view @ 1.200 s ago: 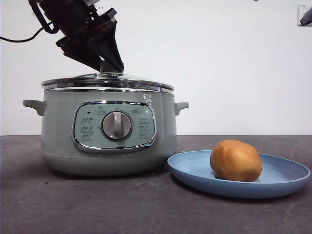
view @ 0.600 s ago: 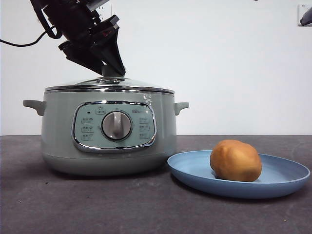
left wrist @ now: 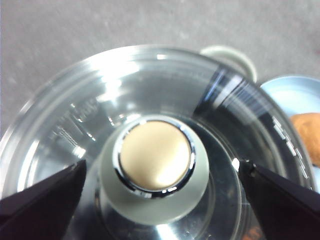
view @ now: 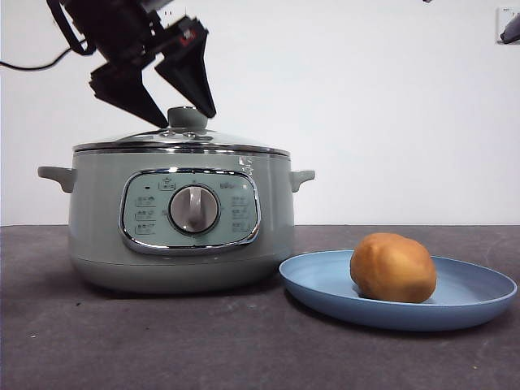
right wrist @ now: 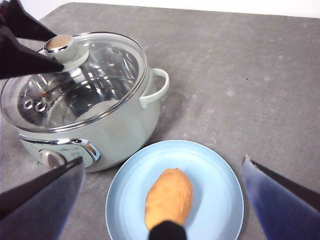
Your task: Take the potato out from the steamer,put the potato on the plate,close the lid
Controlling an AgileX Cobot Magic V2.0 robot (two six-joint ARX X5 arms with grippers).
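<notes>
Lid point(view: 180, 140) on steamer point(view: 179, 219), left gripper point(view: 185, 119) spread wide astride its knob point(left wrist: 155, 170), untouching.

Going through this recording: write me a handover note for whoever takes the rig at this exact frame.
Left gripper: jaws open, either side of the lid's knob, not gripping it.
Right gripper: jaws open, empty, hanging above the plate.
Potato lies on the plate, beside the steamer.
Lid sits level on the steamer.
Done: potato out and plated, lid on.
Left: lift the left arm away, check that the lid is seated.
</notes>
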